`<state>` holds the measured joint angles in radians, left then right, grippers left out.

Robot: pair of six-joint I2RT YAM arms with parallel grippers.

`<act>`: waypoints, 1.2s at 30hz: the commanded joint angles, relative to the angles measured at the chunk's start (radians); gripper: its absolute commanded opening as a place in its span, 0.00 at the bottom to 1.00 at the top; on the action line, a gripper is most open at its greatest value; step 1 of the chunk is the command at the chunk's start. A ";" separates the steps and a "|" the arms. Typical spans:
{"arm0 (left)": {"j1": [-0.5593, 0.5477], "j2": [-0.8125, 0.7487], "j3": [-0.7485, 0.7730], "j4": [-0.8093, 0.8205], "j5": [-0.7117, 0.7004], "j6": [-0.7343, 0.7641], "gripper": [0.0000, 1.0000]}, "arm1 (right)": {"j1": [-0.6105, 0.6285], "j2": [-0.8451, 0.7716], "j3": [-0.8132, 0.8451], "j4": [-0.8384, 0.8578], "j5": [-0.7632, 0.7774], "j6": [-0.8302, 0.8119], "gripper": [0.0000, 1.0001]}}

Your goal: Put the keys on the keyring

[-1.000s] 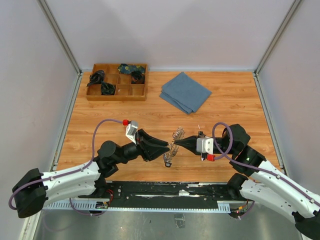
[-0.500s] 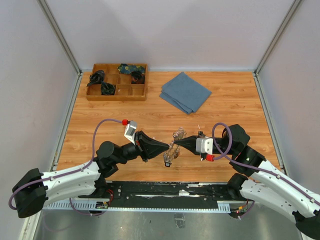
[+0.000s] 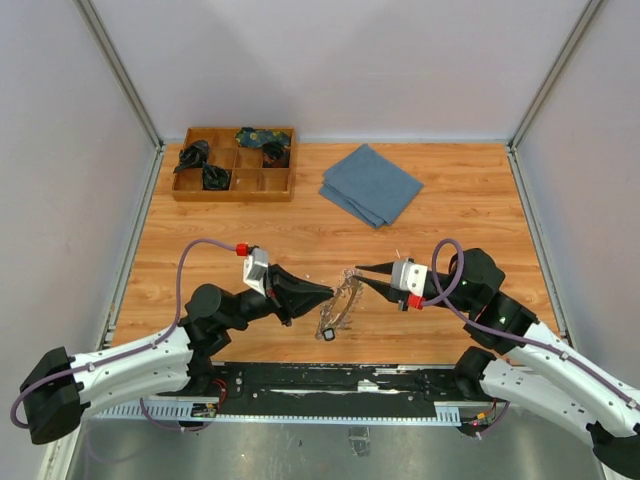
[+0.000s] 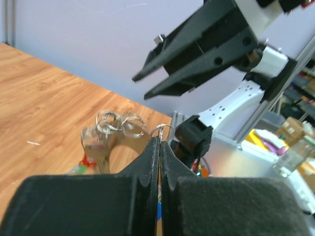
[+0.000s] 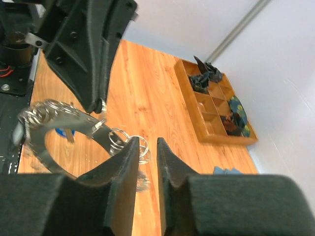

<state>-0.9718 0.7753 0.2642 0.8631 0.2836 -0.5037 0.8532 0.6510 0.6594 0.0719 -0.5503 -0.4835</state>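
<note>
Overhead, my left claw [image 3: 328, 292] holds the keyring [image 3: 338, 308] up over the desk [image 3: 450, 230], near the middle of its near edge, so the bunch hangs free for threading. Left wrist: its fingers are pinched tight on a wire loop of the ring. Right wrist: my right claw [image 5: 146, 145] stands apart and empty, just beside the ring, probably lining up to steady it.

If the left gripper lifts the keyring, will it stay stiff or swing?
Probably it swings: the keyring hangs from one pinch point in the left gripper. Its loose keys, blurred, will likely rattle and shift. The metal ring itself should stay rigid.
</note>
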 commanded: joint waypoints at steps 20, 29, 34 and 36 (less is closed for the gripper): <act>0.004 0.008 0.376 -0.683 0.003 0.755 0.00 | 0.004 0.145 0.241 -0.328 -0.037 0.084 0.38; 0.004 0.070 0.470 -0.786 0.041 0.832 0.00 | 0.028 0.219 0.262 -0.350 -0.026 0.062 0.34; 0.004 0.081 0.483 -0.811 0.060 0.845 0.00 | 0.038 0.242 0.272 -0.338 -0.025 0.051 0.32; 0.004 0.088 0.489 -0.819 0.068 0.849 0.00 | 0.043 0.252 0.278 -0.335 -0.026 0.047 0.31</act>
<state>-0.9718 0.8593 0.6991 0.0257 0.3176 0.3141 0.8722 0.8921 0.8936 -0.2642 -0.5724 -0.4068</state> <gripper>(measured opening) 0.011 0.314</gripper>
